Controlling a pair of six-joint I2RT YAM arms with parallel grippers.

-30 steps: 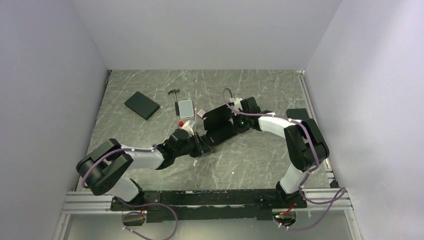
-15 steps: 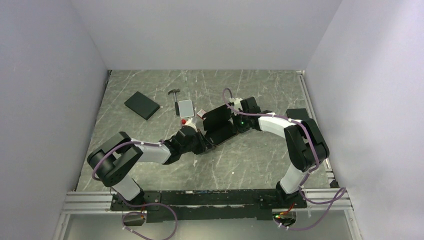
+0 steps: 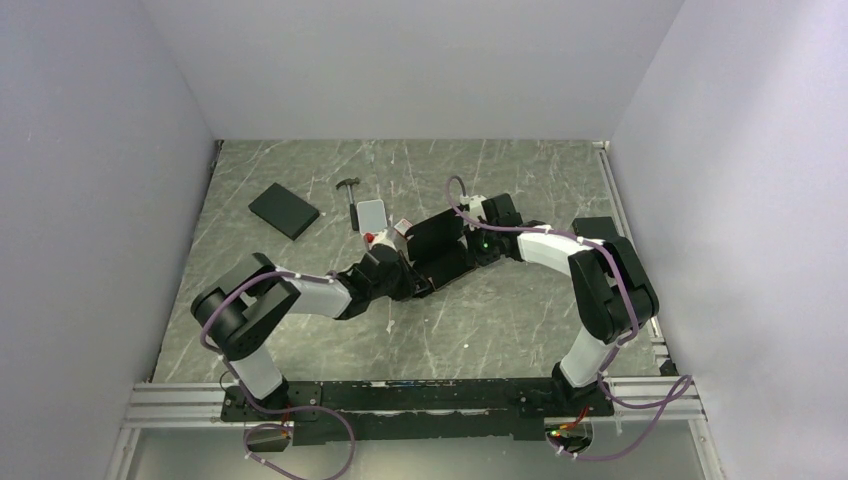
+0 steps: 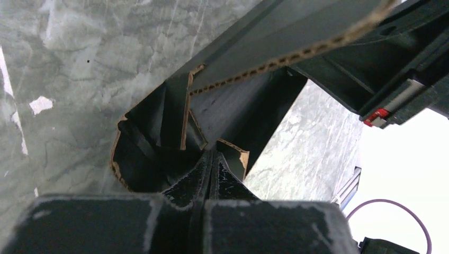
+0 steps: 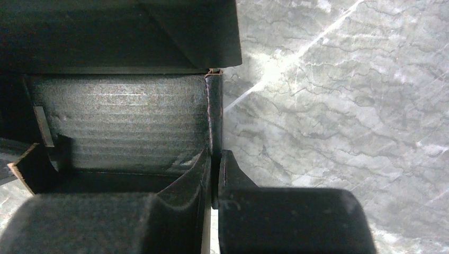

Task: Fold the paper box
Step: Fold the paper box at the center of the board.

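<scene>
The paper box (image 3: 436,240) lies partly folded near the centre of the tabletop (image 3: 500,320), with one panel raised. Right gripper (image 5: 214,166): the jaws pinch an upright side wall at the right end of the box. Left gripper (image 4: 212,165): the jaws are pressed together with nothing between them, tips set into the left end of the box against a folded inner flap. A black slab (image 3: 284,210), a silver-grey case (image 3: 371,213) and a small hammer (image 3: 348,187) lie farther back on the left.

The box (image 3: 437,240), of matte black corrugated card, is seen half-folded at the middle of the counter (image 3: 500,320); one broad panel is raised upright and side walls are stood up.
</scene>
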